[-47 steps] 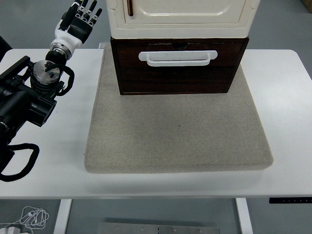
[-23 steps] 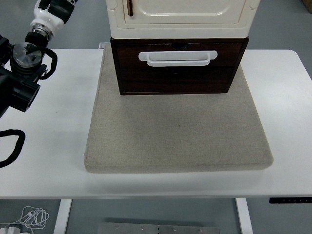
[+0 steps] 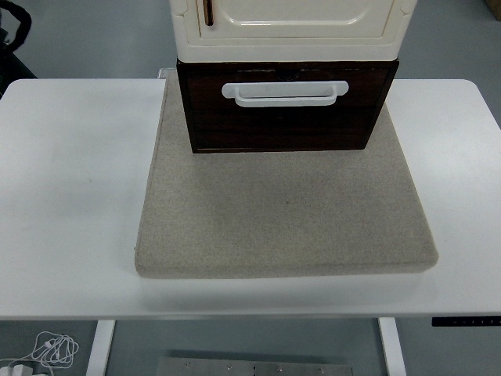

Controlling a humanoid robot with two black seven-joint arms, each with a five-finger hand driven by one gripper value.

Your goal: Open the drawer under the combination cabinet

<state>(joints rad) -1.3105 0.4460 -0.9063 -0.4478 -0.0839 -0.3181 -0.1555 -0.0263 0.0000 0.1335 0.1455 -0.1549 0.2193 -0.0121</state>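
The white surface [image 3: 78,196] carries a grey felt mat [image 3: 286,215] at its centre. On the mat's far end, at 12 o'clock, stands the combination cabinet [image 3: 290,23]: a cream upper unit with a door and a small brown handle [image 3: 208,12] near its left edge. Directly beneath it sits the dark brown wooden drawer [image 3: 286,117], its front flush with its frame and facing the near edge. A white bar handle [image 3: 285,92] runs across the upper part of the drawer front. No brand, label or writing can be read on any item. A small piece of black arm [image 3: 14,27] shows at 10 o'clock, off the surface; neither hand appears, so their state cannot be told. White cable [image 3: 47,348] lies on the floor at 7 o'clock.
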